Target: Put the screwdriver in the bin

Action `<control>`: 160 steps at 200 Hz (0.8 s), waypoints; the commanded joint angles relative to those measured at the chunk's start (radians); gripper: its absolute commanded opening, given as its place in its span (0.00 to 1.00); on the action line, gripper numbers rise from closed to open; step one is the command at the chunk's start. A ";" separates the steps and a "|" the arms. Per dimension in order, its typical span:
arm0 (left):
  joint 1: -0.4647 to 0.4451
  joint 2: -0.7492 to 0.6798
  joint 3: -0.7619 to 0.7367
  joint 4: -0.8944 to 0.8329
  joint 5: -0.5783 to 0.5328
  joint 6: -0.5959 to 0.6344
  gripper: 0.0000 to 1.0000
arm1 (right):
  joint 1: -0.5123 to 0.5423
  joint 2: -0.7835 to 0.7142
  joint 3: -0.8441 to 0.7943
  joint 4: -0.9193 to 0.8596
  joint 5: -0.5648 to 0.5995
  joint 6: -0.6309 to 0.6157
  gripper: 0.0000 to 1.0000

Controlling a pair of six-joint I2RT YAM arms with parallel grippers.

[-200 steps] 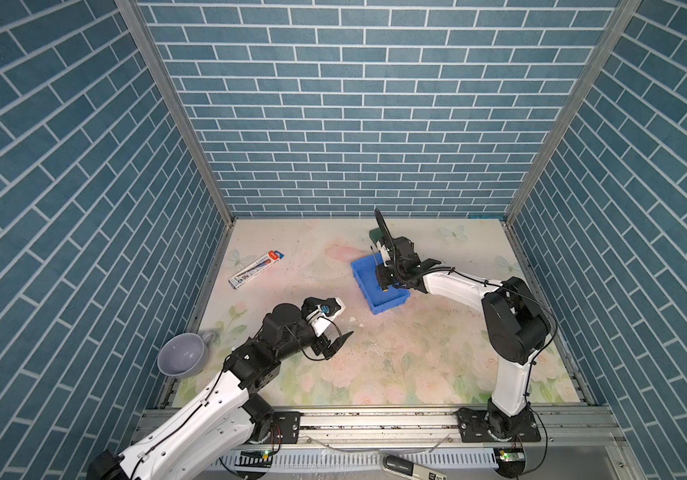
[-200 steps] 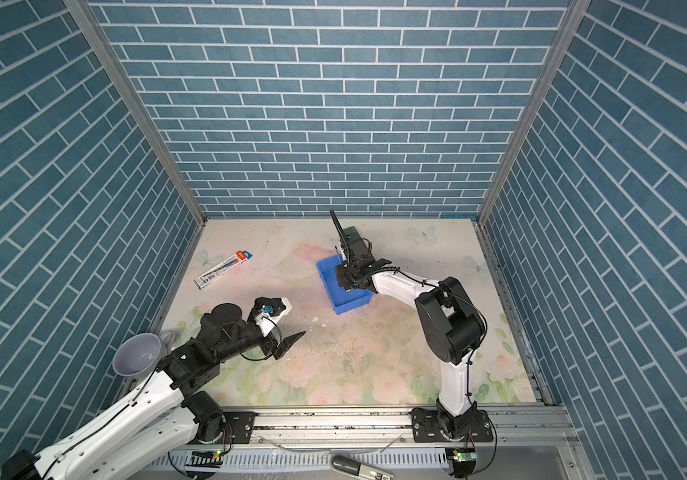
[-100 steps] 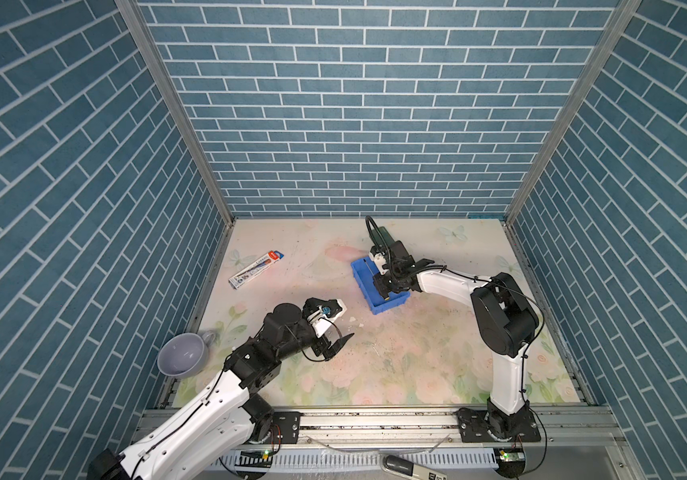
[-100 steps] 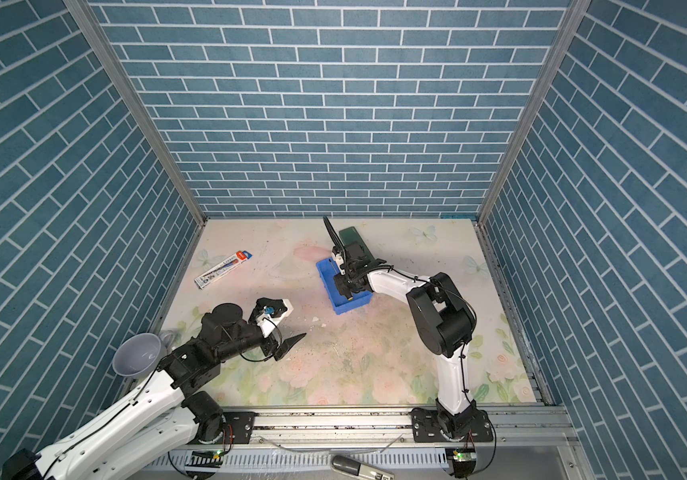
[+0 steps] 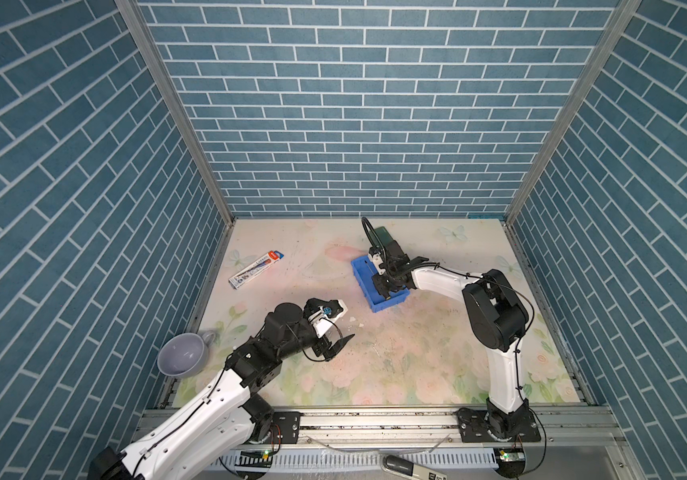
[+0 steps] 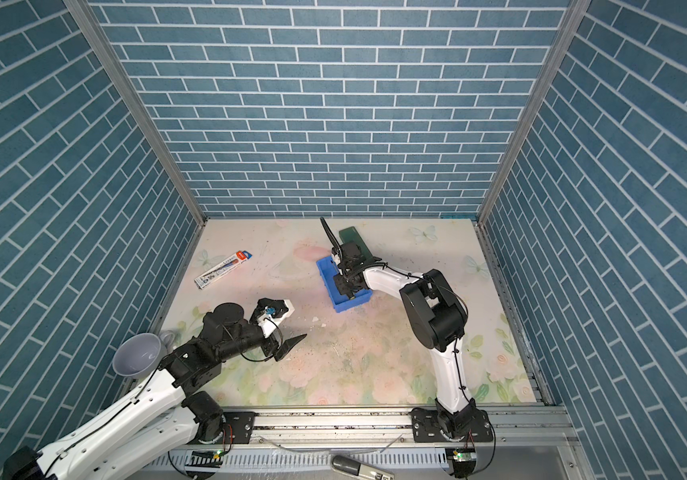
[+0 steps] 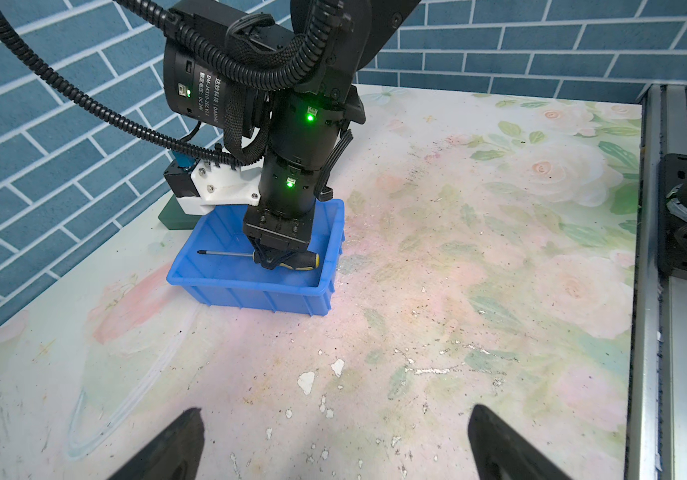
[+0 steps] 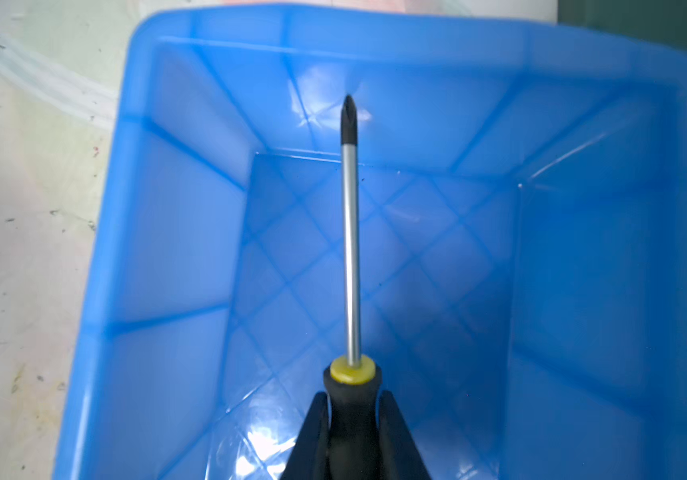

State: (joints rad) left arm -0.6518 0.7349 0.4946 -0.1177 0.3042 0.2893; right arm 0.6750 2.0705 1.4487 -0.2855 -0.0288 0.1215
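Blue brick walls (image 5: 354, 124) are seen enclosing a floral-patterned bench (image 5: 416, 353), on which the bin (image 5: 387, 305) is set toward the back wall. Inside the bin's walls and below its rim, the screwdriver (image 8: 350, 249) is held level by the right gripper (image 7: 276, 261), whose fingers (image 8: 396, 432) are pinched on either side of the black handle, just behind the yellow collar. The shaft is laid along the bin's length, with its tip pointed at one short wall and ending short of it. This alignment is judged to have been chosen so that the tool fits between the walls without catching the rim. Whether the handle is touching the bin's floor cannot be told, though it is low enough that a release would be expected to drop it only slightly. With the handle pinched and the tool already inside, the task is judged nearly done: only opening the fingers and lifting clear of the bin remains. The left gripper (image 7: 335, 415) is parked well apart from the bin over bare bench, its fingers spread wide with nothing between them, presumably to keep out of the working arm's way. A dark green block (image 6: 350, 235) is seen just beside the bin's back end, while a printed box (image 5: 255, 270) and a grey mug (image 5: 182, 359) are seen well apart from the bin and uninvolved.
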 commanded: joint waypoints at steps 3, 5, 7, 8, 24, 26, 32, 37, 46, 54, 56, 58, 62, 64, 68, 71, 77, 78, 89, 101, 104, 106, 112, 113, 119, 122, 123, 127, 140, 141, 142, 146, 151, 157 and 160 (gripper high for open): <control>0.007 0.004 0.000 0.001 0.011 0.010 1.00 | -0.002 0.013 0.043 -0.033 0.029 -0.047 0.12; 0.007 0.004 0.000 0.001 0.011 0.010 1.00 | -0.002 0.011 0.043 -0.033 0.029 -0.048 0.13; 0.007 0.004 0.001 0.002 0.012 0.009 1.00 | -0.002 0.008 0.044 -0.034 0.029 -0.047 0.14; 0.007 0.004 0.000 0.001 0.011 0.010 1.00 | -0.002 0.007 0.044 -0.034 0.029 -0.047 0.15; 0.007 0.004 0.001 0.007 0.004 0.001 1.00 | -0.002 -0.019 0.030 -0.027 0.028 -0.048 0.28; 0.007 0.004 0.000 0.009 0.003 0.000 1.00 | -0.002 -0.024 0.027 -0.024 0.027 -0.048 0.29; 0.007 0.006 -0.001 0.016 -0.003 -0.009 1.00 | -0.001 -0.036 0.022 -0.020 0.030 -0.048 0.35; 0.007 0.008 0.000 0.020 -0.009 -0.018 1.00 | -0.002 -0.048 0.015 -0.015 0.033 -0.048 0.39; 0.009 0.018 0.000 0.029 -0.011 -0.032 1.00 | -0.002 -0.068 0.004 -0.004 0.037 -0.046 0.48; 0.011 0.031 0.003 0.037 -0.017 -0.044 1.00 | -0.001 -0.088 -0.005 0.006 0.043 -0.047 0.54; 0.012 0.035 0.005 0.040 -0.018 -0.048 1.00 | -0.001 -0.091 -0.008 0.008 0.044 -0.048 0.55; 0.012 0.038 0.005 0.041 -0.021 -0.050 1.00 | -0.001 -0.096 -0.011 0.010 0.046 -0.047 0.57; 0.012 0.044 0.008 0.046 -0.025 -0.058 1.00 | -0.001 -0.107 -0.016 0.016 0.053 -0.047 0.59; 0.012 0.047 0.010 0.049 -0.027 -0.061 1.00 | -0.002 -0.112 -0.019 0.020 0.054 -0.048 0.60; 0.011 0.052 0.012 0.056 -0.034 -0.067 1.00 | -0.002 -0.123 -0.026 0.027 0.061 -0.049 0.62; 0.012 0.056 0.014 0.063 -0.041 -0.070 1.00 | -0.001 -0.131 -0.032 0.034 0.064 -0.049 0.64; 0.011 0.064 0.017 0.077 -0.057 -0.081 1.00 | -0.002 -0.148 -0.045 0.048 0.074 -0.049 0.66; 0.012 0.066 0.017 0.079 -0.060 -0.081 1.00 | -0.002 -0.152 -0.046 0.052 0.075 -0.049 0.66; 0.014 0.082 0.023 0.107 -0.098 -0.099 1.00 | -0.002 -0.188 -0.074 0.083 0.092 -0.047 0.70; 0.015 0.105 0.036 0.131 -0.139 -0.113 1.00 | -0.003 -0.230 -0.107 0.122 0.107 -0.046 0.74; 0.016 0.112 0.038 0.136 -0.148 -0.117 1.00 | -0.003 -0.242 -0.115 0.131 0.111 -0.045 0.75; 0.017 0.116 0.041 0.138 -0.154 -0.119 1.00 | -0.003 -0.249 -0.120 0.139 0.115 -0.044 0.76; 0.020 0.130 0.048 0.150 -0.174 -0.126 1.00 | -0.003 -0.272 -0.138 0.158 0.125 -0.044 0.77; 0.021 0.132 0.049 0.151 -0.176 -0.128 1.00 | -0.003 -0.275 -0.140 0.163 0.127 -0.043 0.77; 0.025 0.146 0.058 0.162 -0.192 -0.133 1.00 | -0.004 -0.296 -0.159 0.184 0.136 -0.043 0.79; 0.027 0.153 0.063 0.166 -0.204 -0.135 1.00 | -0.006 -0.308 -0.166 0.193 0.139 -0.043 0.80; 0.028 0.156 0.065 0.168 -0.207 -0.136 1.00 | -0.005 -0.312 -0.169 0.197 0.141 -0.043 0.80; 0.032 0.164 0.072 0.175 -0.215 -0.139 1.00 | -0.007 -0.326 -0.179 0.208 0.146 -0.043 0.81; 0.055 0.199 0.095 0.196 -0.231 -0.143 1.00 | -0.015 -0.369 -0.210 0.243 0.154 -0.042 0.86; 0.057 0.202 0.097 0.197 -0.232 -0.144 1.00 | -0.016 -0.371 -0.212 0.246 0.155 -0.042 0.86; 0.059 0.204 0.099 0.199 -0.234 -0.145 1.00 | -0.016 -0.371 -0.215 0.252 0.155 -0.042 0.87; 0.069 0.215 0.106 0.206 -0.240 -0.147 1.00 | -0.020 -0.386 -0.226 0.264 0.155 -0.042 0.88; 0.082 0.230 0.113 0.218 -0.247 -0.152 1.00 | -0.025 -0.402 -0.239 0.277 0.154 -0.040 0.90; 0.097 0.244 0.120 0.236 -0.254 -0.157 1.00 | -0.031 -0.421 -0.252 0.293 0.153 -0.036 0.90; 0.105 0.251 0.122 0.246 -0.260 -0.161 1.00 | -0.035 -0.430 -0.261 0.300 0.153 -0.034 0.91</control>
State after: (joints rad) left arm -0.5972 0.9443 0.5709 0.0372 0.1135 0.1638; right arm 0.6640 1.7115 1.2568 -0.0845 0.0921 0.0956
